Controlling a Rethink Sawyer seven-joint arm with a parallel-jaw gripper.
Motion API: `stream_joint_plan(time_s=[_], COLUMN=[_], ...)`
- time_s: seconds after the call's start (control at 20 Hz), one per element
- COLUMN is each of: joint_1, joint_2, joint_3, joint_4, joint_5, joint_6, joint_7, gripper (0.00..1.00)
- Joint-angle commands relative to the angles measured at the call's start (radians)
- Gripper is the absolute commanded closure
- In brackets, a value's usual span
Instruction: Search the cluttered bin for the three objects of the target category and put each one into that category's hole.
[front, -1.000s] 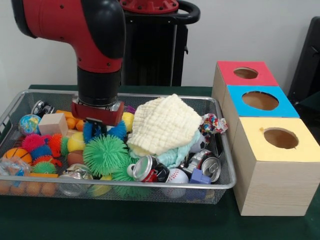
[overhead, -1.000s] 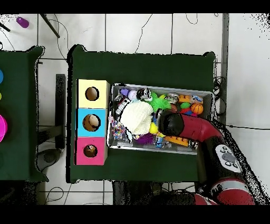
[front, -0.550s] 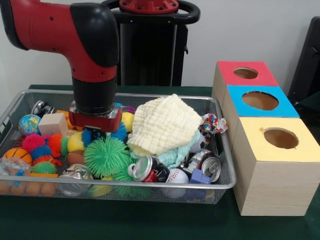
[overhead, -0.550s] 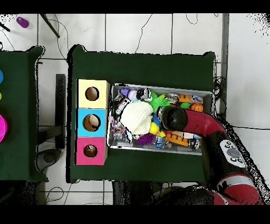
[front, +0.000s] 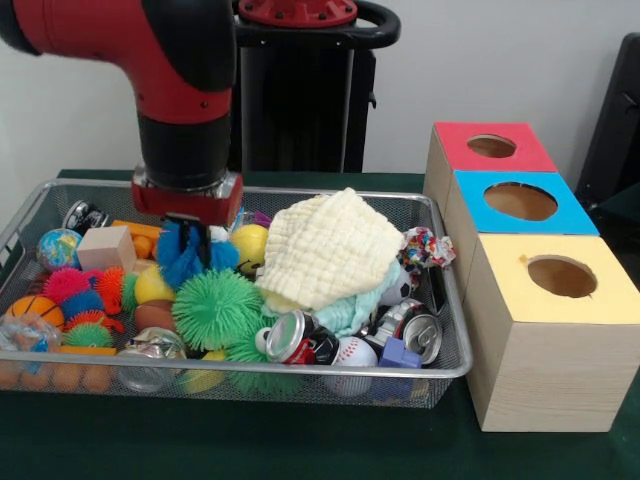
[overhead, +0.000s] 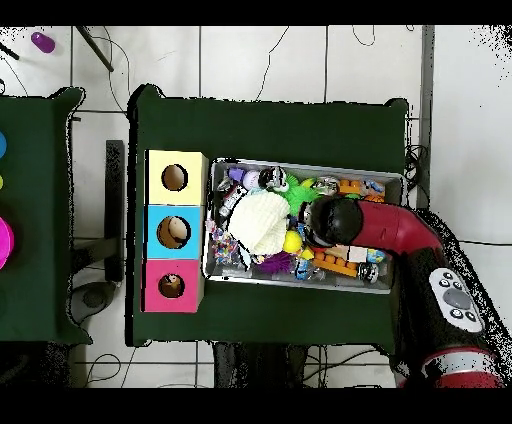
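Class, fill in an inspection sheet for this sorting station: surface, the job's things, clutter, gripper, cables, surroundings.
Surface: dark green table, bearing a wire bin and three boxes.
Job's things: red box, blue box and yellow box, each with a round hole on top; a blue spiky ball hangs from the gripper.
Clutter: cream cloth, green spiky ball, crushed cans, wooden block, baseball.
Gripper: the gripper is above the bin, jaws shut on the blue spiky ball.
Cables: thin wires on the floor.
Surroundings: white tiled floor, second green table.
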Motion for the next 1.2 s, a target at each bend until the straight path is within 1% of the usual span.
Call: stream_joint_plan(time_s=[0.05, 0.1, 0.3, 0.75, 0.95, 1.05, 1.15, 1.2], joint_1=[0.031, 0.037, 0.054, 0.088, 0.089, 0.073, 0.074, 0.069], joint_2=[-0.174, -0.198, -0.243, -0.243, -0.221, -0.189, -0.15, -0.117], joint_3=[0.063, 0.061, 0.057, 0.048, 0.054, 0.075, 0.077, 0.089], joint_4=[0.101, 0.117, 0.141, 0.126, 0.135, 0.142, 0.126, 0.101], joint_5=[-0.019, -0.018, -0.011, 0.001, 0.004, 0.009, -0.003, -0.013], joint_6=[0.15, 0.145, 0.155, 0.175, 0.138, 0.096, 0.065, 0.054], joint_7=[-0.128, -0.118, -0.094, -0.049, -0.036, -0.042, -0.038, -0.057], gripper=[1.0, 1.0, 1.0, 1.0, 1.0, 1.0, 1.0, 1.0])
